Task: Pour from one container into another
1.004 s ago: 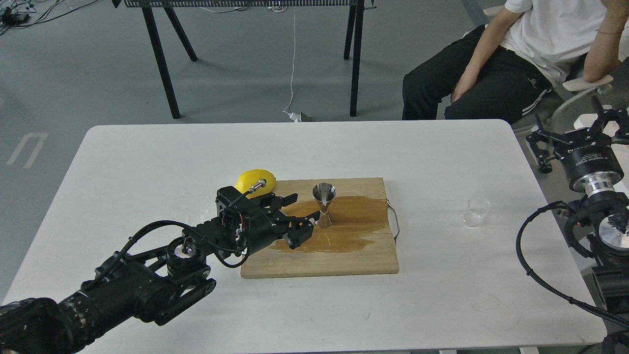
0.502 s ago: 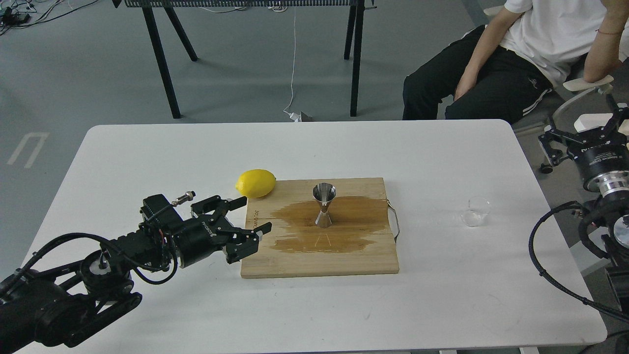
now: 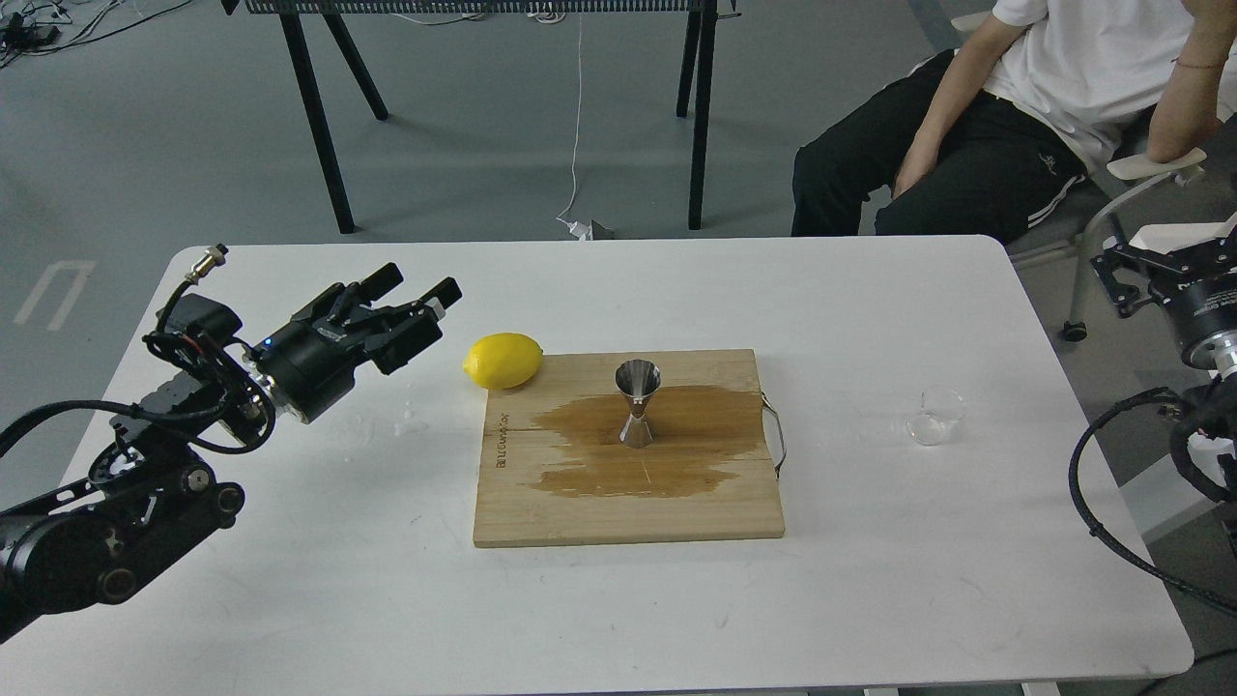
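Observation:
The steel hourglass jigger point(image 3: 638, 403) stands upright on the wooden board point(image 3: 580, 512), in the middle of a wide wet stain. The small clear glass cup point(image 3: 937, 416) sits alone on the white table to the right of the board. My left gripper point(image 3: 417, 291) hovers open and empty above the table's left part, well left of the jigger and just left of the lemon. My right gripper point(image 3: 1150, 263) is off the table's right edge, far from the cup, partly cut by the frame; its fingers look spread.
A yellow lemon point(image 3: 503, 361) rests at the board's far left corner. The board has a metal handle point(image 3: 776, 435) on its right side. A seated person point(image 3: 1005, 116) is beyond the table's far right corner. Small water drops point(image 3: 411, 422) lie left of the board.
My left gripper has drawn back from beside the jigger, leftward and upward, to hover left of the lemon. The right arm has slid further right, off the table. Jigger and cup have not moved.

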Available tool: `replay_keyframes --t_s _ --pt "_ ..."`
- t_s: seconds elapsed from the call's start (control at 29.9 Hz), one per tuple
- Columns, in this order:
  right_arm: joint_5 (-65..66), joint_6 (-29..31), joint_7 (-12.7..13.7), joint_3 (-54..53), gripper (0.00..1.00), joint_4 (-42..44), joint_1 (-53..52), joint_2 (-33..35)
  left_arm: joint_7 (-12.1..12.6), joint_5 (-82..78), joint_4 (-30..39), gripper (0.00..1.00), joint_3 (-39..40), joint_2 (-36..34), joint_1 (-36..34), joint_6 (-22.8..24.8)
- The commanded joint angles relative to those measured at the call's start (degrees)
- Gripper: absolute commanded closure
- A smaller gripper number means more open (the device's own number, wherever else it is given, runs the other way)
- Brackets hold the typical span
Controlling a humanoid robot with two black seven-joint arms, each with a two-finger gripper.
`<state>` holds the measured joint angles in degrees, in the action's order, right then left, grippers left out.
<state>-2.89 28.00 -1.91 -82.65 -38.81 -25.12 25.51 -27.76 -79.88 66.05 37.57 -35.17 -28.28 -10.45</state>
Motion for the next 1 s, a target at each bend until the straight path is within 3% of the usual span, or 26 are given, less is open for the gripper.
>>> replay_keyframes --t_s 0.0,0.17,0.23,0.4,0.54,0.7,0.8,0.87,0.97 --pt "-0.1 0.0 -0.03 -0.05 0.0 0.05 0.43 0.24 -0.24 15.86 -1.1 0.0 1.01 -0.6 -0.99 1.48" --pt "-0.54 0.0 0.24 -0.05 0.0 -1.08 0.95 0.24 -0.24 37.2 -1.36 0.0 4.79 -0.25 -0.28 3.84" --pt "-0.89 0.0 0.15 -0.05 0.0 -2.4 1.22 0.07 -0.24 45.3 -1.54 0.0 4.88 -0.86 -0.37 9.36" --pt "-2.65 0.0 -0.2 -1.28 0.0 -9.86 5.42 -0.64 -0.24 64.54 -5.4 0.0 6.55 -2.1 -0.2 28.17" --pt "-7.82 0.0 0.23 -2.6 0.0 -16.02 11.14 -1.69 -0.24 79.49 -9.44 0.0 6.73 -1.57 0.07 37.49" --pt "-13.19 0.0 0.76 -1.64 0.0 -19.45 15.71 -1.96 -0.24 87.25 -18.39 0.0 7.08 0.53 -0.63 38.45" --pt "-15.47 -1.89 3.48 -1.46 0.0 -22.0 19.13 -1.96 -0.24 89.8 -24.37 0.0 7.52 3.34 -2.74 38.45" --pt "-16.62 -4.43 5.15 -1.55 0.01 -24.45 21.68 -2.48 -0.19 91.29 -26.75 0.0 7.87 4.14 -3.18 38.45" --pt "-16.89 -6.38 5.6 -1.63 0.01 -27.54 25.38 -3.36 0.25 91.74 -26.94 0.0 7.87 4.41 -3.27 38.45"
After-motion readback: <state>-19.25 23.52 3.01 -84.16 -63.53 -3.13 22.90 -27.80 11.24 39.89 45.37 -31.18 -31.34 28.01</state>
